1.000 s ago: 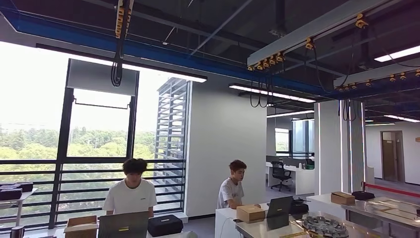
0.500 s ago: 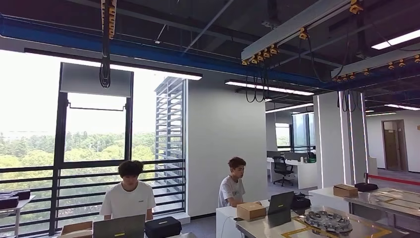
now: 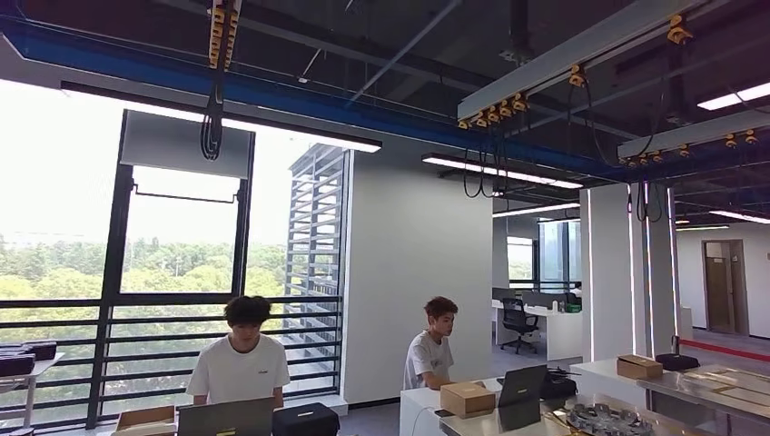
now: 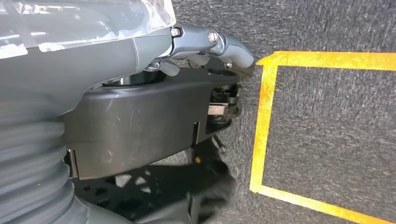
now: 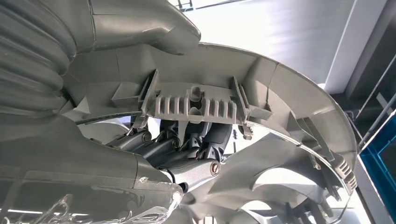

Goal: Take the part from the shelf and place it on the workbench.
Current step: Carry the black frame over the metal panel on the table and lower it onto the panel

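We're facing an open office: two people at laptops, steel table (image 3: 581, 420) lower right. Camera has tilted up since last frame. Right robot hand (image 5: 187, 158) grips the grey ribbed part (image 5: 261, 107); left robot hand (image 4: 205, 65) curled, state unclear.

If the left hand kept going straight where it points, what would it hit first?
Probably the grey carpet near the yellow tape corner; nothing else shows ahead of the left hand, though depth is unclear.
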